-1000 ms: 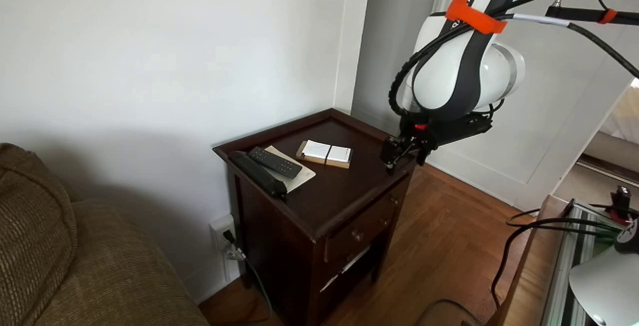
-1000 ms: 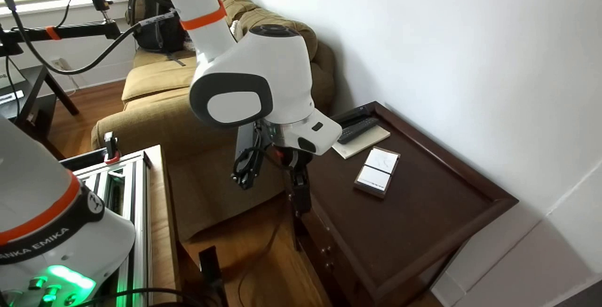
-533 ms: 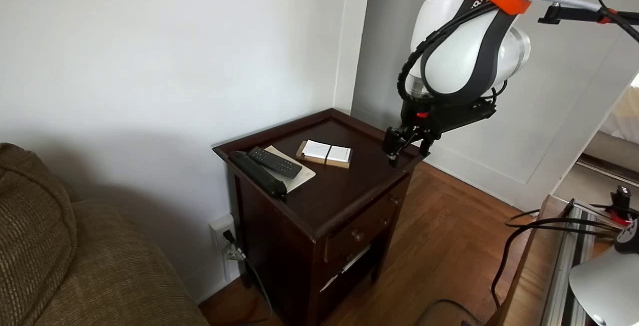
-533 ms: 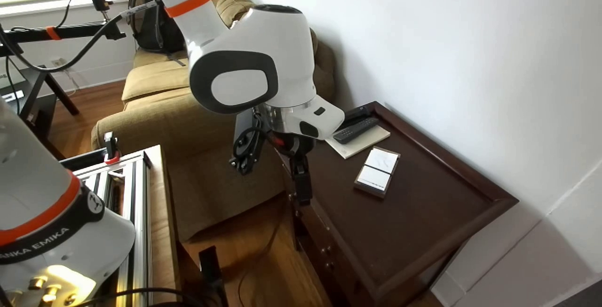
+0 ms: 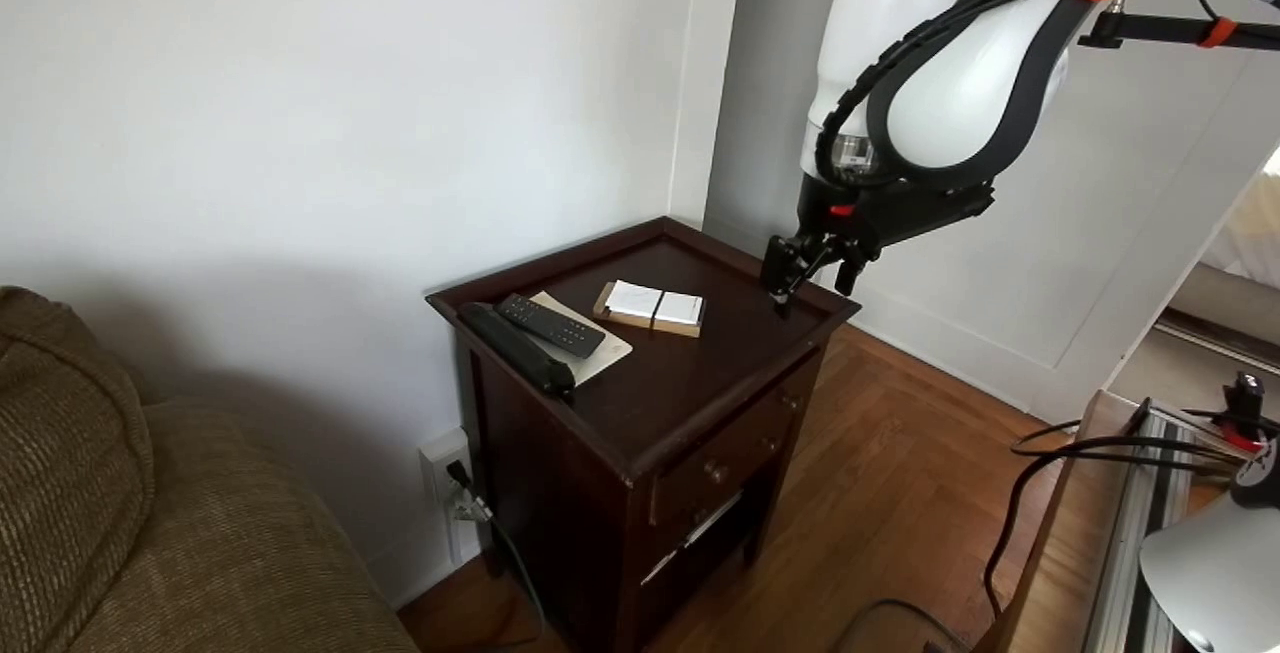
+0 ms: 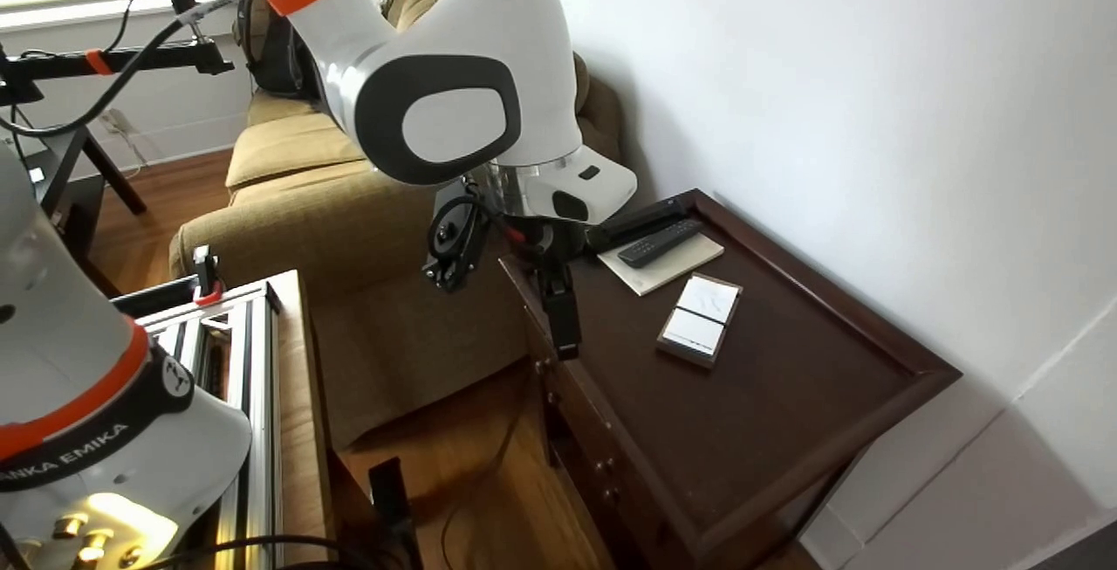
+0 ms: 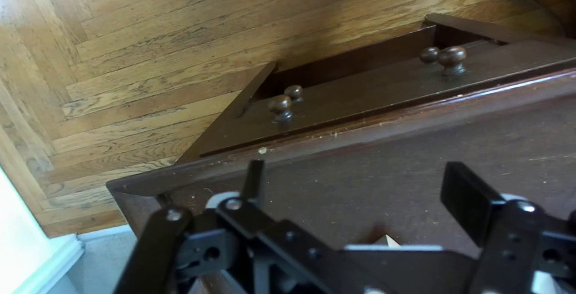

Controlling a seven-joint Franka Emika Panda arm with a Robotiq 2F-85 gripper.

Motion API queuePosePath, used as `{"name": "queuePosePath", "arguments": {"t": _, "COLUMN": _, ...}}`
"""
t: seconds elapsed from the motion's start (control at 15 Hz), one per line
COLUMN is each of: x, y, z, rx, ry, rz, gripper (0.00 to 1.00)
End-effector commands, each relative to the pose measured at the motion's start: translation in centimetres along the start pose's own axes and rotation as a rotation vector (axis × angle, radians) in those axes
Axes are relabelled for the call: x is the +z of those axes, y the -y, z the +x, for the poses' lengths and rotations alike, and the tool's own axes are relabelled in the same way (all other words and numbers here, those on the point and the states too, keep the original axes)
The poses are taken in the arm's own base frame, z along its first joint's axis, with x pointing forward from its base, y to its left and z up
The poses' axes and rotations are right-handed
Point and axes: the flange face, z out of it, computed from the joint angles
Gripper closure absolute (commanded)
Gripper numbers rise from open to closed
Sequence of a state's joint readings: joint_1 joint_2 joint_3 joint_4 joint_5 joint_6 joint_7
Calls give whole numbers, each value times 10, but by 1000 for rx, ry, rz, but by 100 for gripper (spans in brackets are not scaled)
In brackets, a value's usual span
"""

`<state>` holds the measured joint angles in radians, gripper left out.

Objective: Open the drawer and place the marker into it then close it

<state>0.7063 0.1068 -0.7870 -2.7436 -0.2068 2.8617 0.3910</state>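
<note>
The dark reddish-brown drawer (image 5: 738,445) is shut in the side table, with small round knobs on its front. Its front also shows in an exterior view (image 6: 583,432) and in the wrist view (image 7: 360,98). My gripper (image 5: 815,285) is open and empty, above the tabletop near its front edge. In the wrist view the gripper's fingers (image 7: 353,186) are wide apart over bare tabletop, with the drawer front beyond them. In an exterior view one finger (image 6: 563,326) shows plainly and the rest is partly hidden. I cannot make out the marker in any view.
The tabletop (image 5: 690,373) bears a banded white-tan card stack (image 5: 652,308), a remote (image 5: 552,325) on a pale sheet, and a long dark bar (image 5: 515,348). A white wall stands behind, and a brown sofa (image 5: 220,523) is beside the table.
My gripper has risen away from the table's front edge and stays open. The robot base light has turned from green to yellowish. The drawer and the tabletop things have not moved.
</note>
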Motion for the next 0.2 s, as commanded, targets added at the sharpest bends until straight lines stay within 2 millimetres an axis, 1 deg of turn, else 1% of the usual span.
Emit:
{"name": "queuePosePath", "arguments": {"t": 0.0, "x": 0, "y": 0, "z": 0, "rx": 1, "ry": 0, "rz": 1, "gripper": 0}}
{"name": "queuePosePath", "arguments": {"t": 0.13, "x": 0, "y": 0, "z": -1, "rx": 0, "ry": 1, "rz": 1, "gripper": 0}}
